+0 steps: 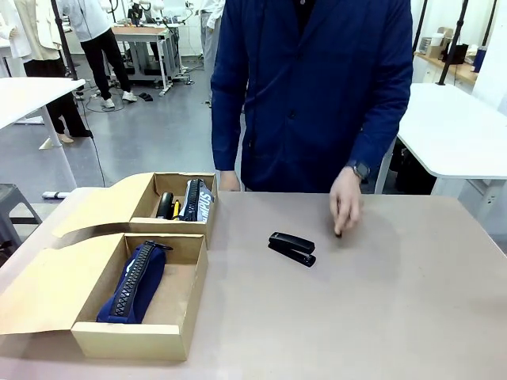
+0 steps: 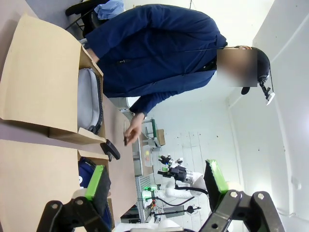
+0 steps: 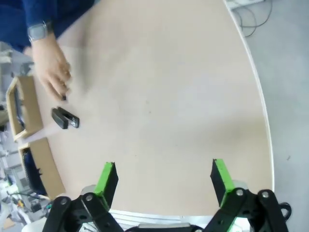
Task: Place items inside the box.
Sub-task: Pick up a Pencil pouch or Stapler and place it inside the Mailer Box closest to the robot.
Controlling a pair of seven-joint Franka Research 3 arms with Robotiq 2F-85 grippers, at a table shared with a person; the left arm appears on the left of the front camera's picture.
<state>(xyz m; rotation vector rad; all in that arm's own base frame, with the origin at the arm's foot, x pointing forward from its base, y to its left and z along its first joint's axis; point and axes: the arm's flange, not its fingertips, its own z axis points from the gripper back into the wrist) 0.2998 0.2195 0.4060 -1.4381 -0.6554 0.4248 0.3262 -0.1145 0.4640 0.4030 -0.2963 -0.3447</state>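
Down at 8 o'clock on the counter sits the near box, flap folded out, with a navy pencil case lying inside. Right against it at its 12 o'clock is the far box, which holds a black item, something yellow and a lettered pencil case. A black stapler sits mid-counter, well apart from both boxes. At its 2 o'clock a person's hand touches the counter, pinching something small and dark. The left end effector is spread with nothing between its fingers. The right end effector is spread wide over bare counter.
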